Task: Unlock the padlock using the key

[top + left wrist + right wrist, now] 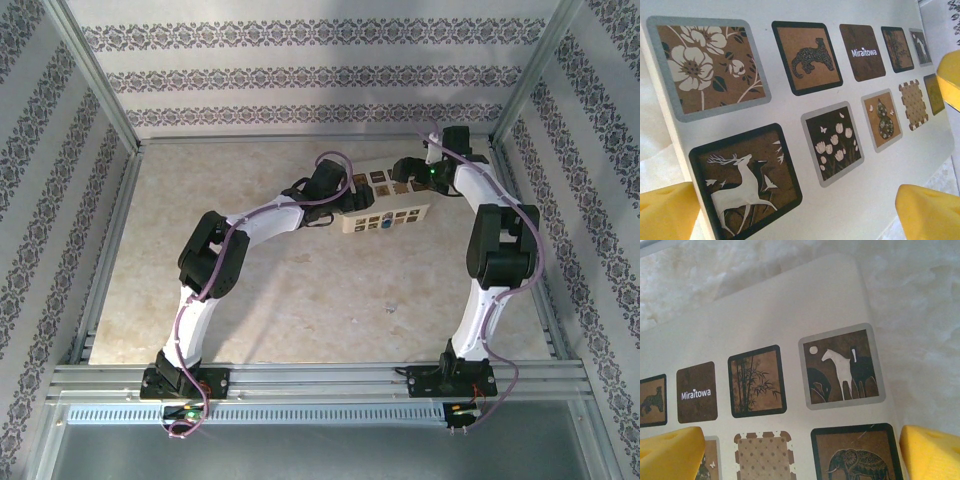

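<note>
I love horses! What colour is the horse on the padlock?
White horse on a brown square; right wrist view.

A pale marbled desk spreads beneath the left hand and right hand. Wallpapered walls with dark ornamental bands rise beyond and beside them, edged by aluminium posts. Far to the near side of both lies a perforated rail.
</note>
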{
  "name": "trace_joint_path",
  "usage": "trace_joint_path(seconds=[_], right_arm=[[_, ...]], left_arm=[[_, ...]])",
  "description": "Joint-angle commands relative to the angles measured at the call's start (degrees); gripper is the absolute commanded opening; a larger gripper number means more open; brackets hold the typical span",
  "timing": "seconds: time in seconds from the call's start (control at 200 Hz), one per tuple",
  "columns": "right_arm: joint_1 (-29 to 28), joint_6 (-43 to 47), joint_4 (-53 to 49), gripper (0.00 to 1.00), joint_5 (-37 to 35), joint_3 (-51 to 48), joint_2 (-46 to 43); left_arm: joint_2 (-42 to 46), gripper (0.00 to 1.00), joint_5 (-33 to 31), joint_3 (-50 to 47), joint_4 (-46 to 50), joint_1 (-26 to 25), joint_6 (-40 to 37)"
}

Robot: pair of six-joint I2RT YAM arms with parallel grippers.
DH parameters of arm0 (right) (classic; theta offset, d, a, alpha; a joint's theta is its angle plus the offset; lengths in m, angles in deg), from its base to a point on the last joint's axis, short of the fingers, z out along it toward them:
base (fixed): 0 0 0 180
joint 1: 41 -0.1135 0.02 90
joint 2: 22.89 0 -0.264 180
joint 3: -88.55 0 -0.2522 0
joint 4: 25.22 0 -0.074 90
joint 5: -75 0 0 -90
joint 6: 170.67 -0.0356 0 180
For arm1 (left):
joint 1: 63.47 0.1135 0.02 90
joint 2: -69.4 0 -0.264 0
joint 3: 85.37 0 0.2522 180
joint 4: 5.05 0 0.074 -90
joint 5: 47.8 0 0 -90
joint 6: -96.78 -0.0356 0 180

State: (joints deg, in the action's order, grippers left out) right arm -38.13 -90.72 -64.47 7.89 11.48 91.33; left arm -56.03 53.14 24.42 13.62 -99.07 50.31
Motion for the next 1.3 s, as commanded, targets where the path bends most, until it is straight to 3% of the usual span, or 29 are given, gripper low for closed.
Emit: trace_joint_path(seconds=[0.0,0.53,0.95,1.294], right_arm=[[-1.3,0.3,-2.1,0.98,4.4,-2.2,-3.3],[-7.7,-2.9,-0.2,0.98,3.4,-10.7,-10.2],[-17.3,-5.9,2.6,0.98,-1.1,-18.4,-14.7],[-24.5,-11.4,7.4,0.98,-2.6,-24.9,-19.0]], left_arm=[[2.1,0.99,-0.6,0.5,0.9,0.1,-1.6],[9.3,0.99,-1.2,-7.8,-0.8,2.8,-2.7],[15.8,0.99,-0.3,-17.4,-2.1,6.9,-3.2],[18.1,0.99,0.9,-19.9,-1.9,10.1,-4.1]])
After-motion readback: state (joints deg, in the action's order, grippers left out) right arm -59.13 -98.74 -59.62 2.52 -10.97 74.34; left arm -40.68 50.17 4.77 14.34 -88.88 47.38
